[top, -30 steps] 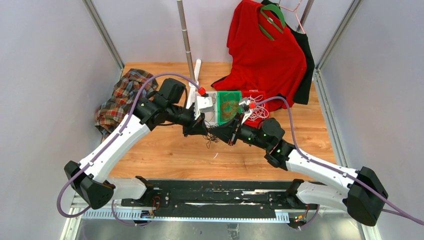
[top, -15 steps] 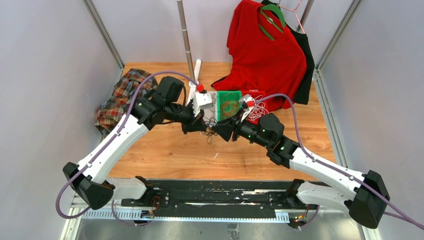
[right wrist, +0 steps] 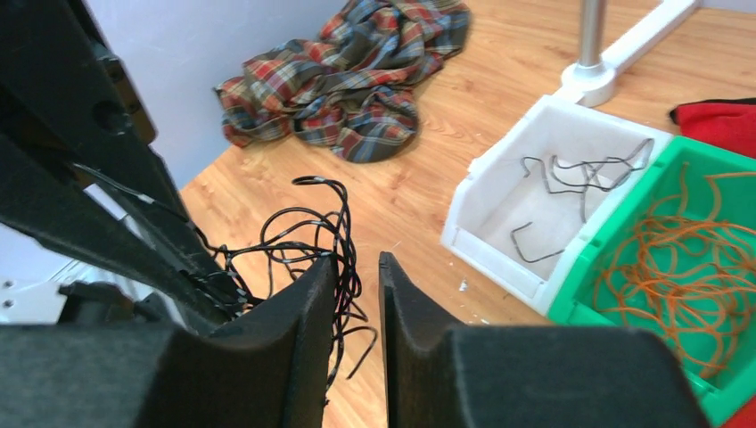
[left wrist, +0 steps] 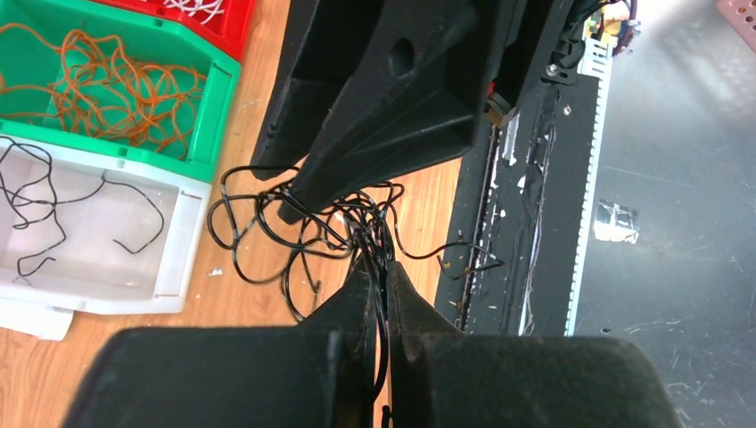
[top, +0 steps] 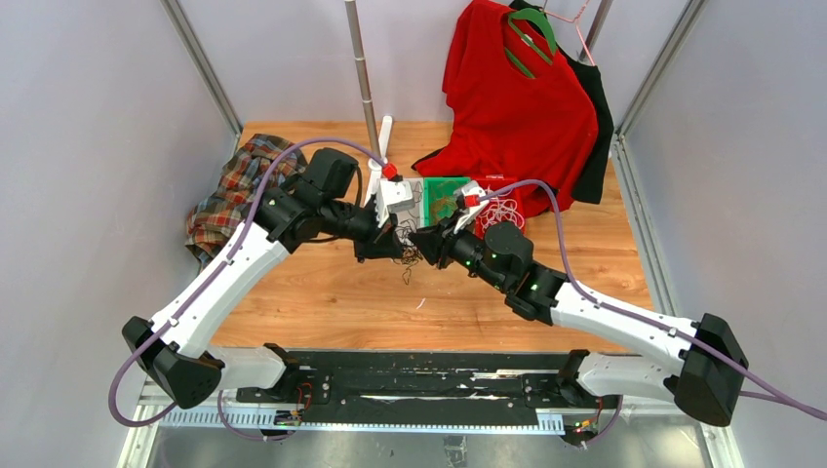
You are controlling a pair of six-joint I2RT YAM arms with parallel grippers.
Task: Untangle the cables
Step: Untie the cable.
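Note:
A tangle of black cables [top: 409,257] hangs over the wooden table between my two grippers. My left gripper [left wrist: 382,267] is shut on several strands of the black cables [left wrist: 294,223], which fan out beyond its tips. My right gripper [right wrist: 358,260] is open with a narrow gap, and black cable strands [right wrist: 308,236] run along the inner face of its left finger. The two grippers nearly touch, left gripper [top: 398,248] and right gripper [top: 419,241]. Orange cables [left wrist: 116,89] lie in a green bin [left wrist: 217,107]. White cables [top: 502,213] lie in a red bin.
A white bin [right wrist: 481,201] with a few dark cable pieces [right wrist: 579,169] stands next to the green bin [right wrist: 595,267]. A plaid cloth [top: 234,190] lies at the left. A pole on a white base [top: 369,88] and hanging red and black shirts [top: 522,97] stand behind.
My right gripper went from shut to open and moved slightly toward the bins, close against the left gripper. The left gripper kept its hold and stayed in place.

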